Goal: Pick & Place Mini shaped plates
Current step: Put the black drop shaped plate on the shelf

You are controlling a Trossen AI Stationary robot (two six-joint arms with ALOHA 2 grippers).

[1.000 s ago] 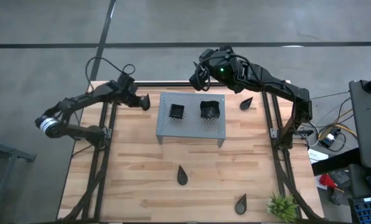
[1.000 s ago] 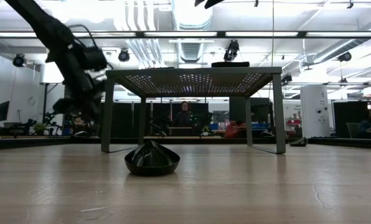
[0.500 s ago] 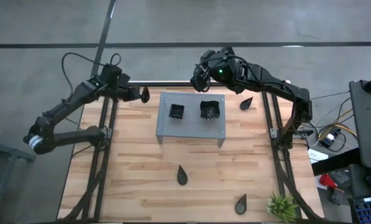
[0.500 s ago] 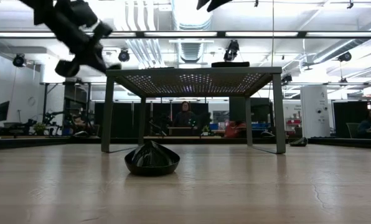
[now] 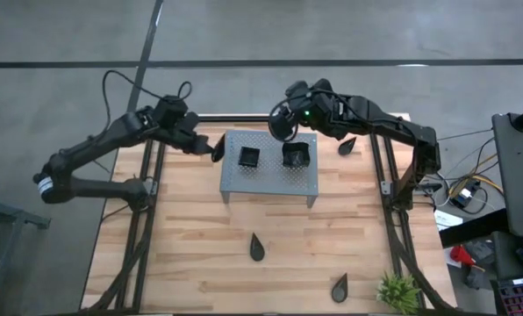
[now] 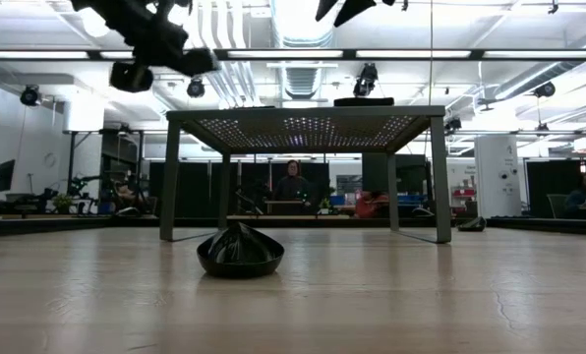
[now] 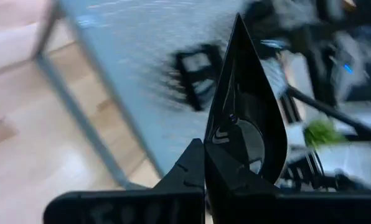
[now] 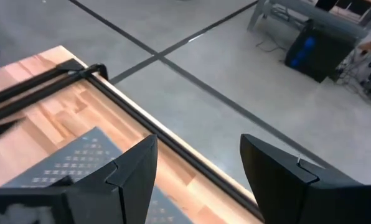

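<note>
My left gripper (image 5: 207, 146) hangs high beside the left end of the grey perforated rack (image 5: 268, 180), shut on a black teardrop plate (image 7: 248, 118). Two square black plates (image 5: 249, 156) (image 5: 295, 154) sit on the rack's top. More teardrop plates lie on the table: one right of the rack (image 5: 347, 145), one in front of it (image 5: 257, 248) and one at the near edge (image 5: 339, 286). My right gripper (image 8: 198, 171) hovers open over the rack's far edge with nothing between its fingers. My left gripper pinches the teardrop plate by the rim of its rounded end (image 7: 226, 163) between its two fingers (image 7: 188, 168). The plate stands on edge in line with the fingers, its pointed tip (image 7: 238, 25) away from them. It is lifted clear of table and rack.
A small green plant (image 5: 398, 292) stands at the table's near right corner. The rack stands on thin legs (image 6: 168, 182), open underneath. Bare wood lies between the rack and the near edge, around the teardrop plate (image 6: 239, 254) there.
My left gripper has risen with the teardrop plate from below the level of the rack's top to above it. It swung first toward the far edge, then toward the rack's left end. My right gripper has rolled and tipped a little above the rack's far edge.
</note>
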